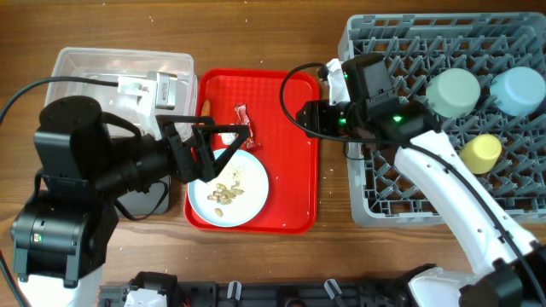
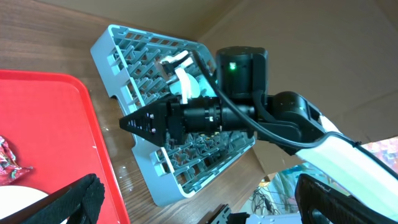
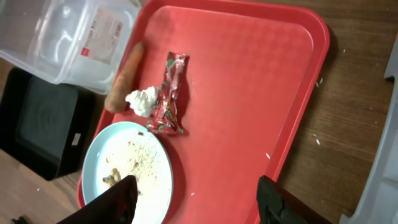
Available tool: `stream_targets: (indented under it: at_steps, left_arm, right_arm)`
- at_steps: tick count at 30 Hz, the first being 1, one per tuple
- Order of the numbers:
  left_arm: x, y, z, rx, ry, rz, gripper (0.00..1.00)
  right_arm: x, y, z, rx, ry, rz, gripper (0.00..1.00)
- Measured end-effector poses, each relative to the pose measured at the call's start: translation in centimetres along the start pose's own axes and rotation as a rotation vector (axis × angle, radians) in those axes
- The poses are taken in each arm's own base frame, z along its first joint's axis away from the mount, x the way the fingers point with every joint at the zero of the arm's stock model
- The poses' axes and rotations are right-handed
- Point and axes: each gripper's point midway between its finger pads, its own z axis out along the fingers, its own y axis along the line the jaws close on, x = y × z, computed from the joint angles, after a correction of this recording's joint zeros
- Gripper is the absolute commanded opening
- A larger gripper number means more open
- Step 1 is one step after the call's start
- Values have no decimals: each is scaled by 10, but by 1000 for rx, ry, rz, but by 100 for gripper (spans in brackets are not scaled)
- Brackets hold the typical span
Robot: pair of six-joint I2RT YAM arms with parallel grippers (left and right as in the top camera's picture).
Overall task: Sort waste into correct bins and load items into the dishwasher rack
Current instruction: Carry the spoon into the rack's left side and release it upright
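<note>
On the red serving tray point(image 1: 290, 162) lies the pale blue plate point(image 1: 226, 192) with beige crumbs point(image 1: 223, 194). Beyond it are the red wrapper point(image 3: 169, 93), the white tissue point(image 3: 143, 99) and the carrot piece point(image 3: 124, 76). My left gripper point(image 1: 223, 153) hovers open over the plate's far edge and holds nothing. My right gripper point(image 1: 305, 118) is open and empty above the tray's right rim. The grey rack point(image 1: 375, 196) holds the green bowl point(image 1: 452, 92), the blue bowl point(image 1: 519, 89) and the yellow cup point(image 1: 480, 152). A white spoon-like piece point(image 2: 180, 74) sits on my right wrist.
The clear tub point(image 1: 119, 72) stands at the back left of the tray. The black tray point(image 3: 43, 121) lies in front of it and is mostly hidden under my left arm in the overhead view. A strip of bare wood separates the red tray from the rack.
</note>
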Motion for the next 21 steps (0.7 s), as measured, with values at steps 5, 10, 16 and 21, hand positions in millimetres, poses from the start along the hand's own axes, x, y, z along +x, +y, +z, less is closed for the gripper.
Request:
stream_targets:
  at_steps: [5, 10, 16, 21]
  left_arm:
    - [0, 0, 0, 0, 0, 0, 100]
    - [0, 0, 0, 0, 0, 0, 100]
    - [0, 0, 0, 0, 0, 0, 100]
    - [0, 0, 0, 0, 0, 0, 100]
  right_arm:
    - [-6, 36, -85, -84, -162, -111, 100]
    - [29, 36, -113, -76, -103, -115, 100]
    - [19, 24, -117, -6, -153, -197, 100]
    - [-11, 15, -171, 145, -407, -301, 100]
